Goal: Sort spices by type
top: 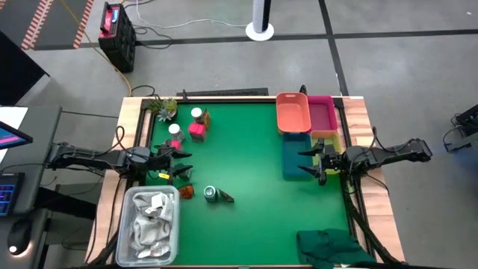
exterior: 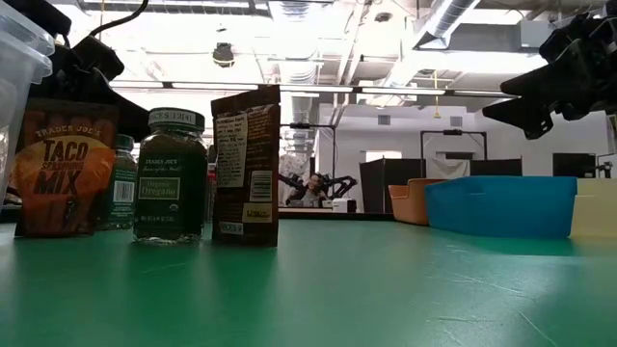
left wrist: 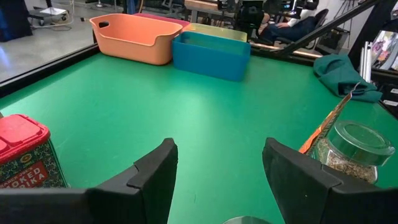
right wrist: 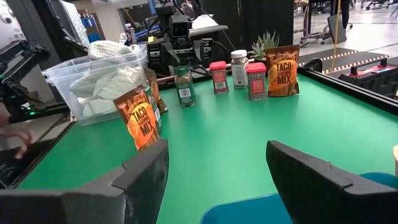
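Observation:
Both grippers hover open above the green table and touch nothing. My left gripper [top: 181,163] [left wrist: 217,152] is at the table's left side, between two groups of spices. Toward the far edge stand a red tin [top: 197,131] [left wrist: 22,155], two white-capped jars [top: 196,113] [top: 174,128] and a taco mix packet [top: 205,118]. Toward the near edge stand an orange-brown taco packet [top: 187,192] [exterior: 63,169], a green-lidded jar [top: 210,194] [left wrist: 351,149] and a dark packet [top: 224,196] [exterior: 246,164]. My right gripper [top: 308,163] [right wrist: 214,152] is over the blue bin [top: 295,155].
Orange bin [top: 293,113], pink bin [top: 323,112] and yellow bin [top: 328,138] sit beside the blue one at the far right. A spiky green plant [top: 163,108] stands at the far left corner. A clear tub of white rags [top: 153,220] is near left; a green cloth [top: 332,246] lies near right.

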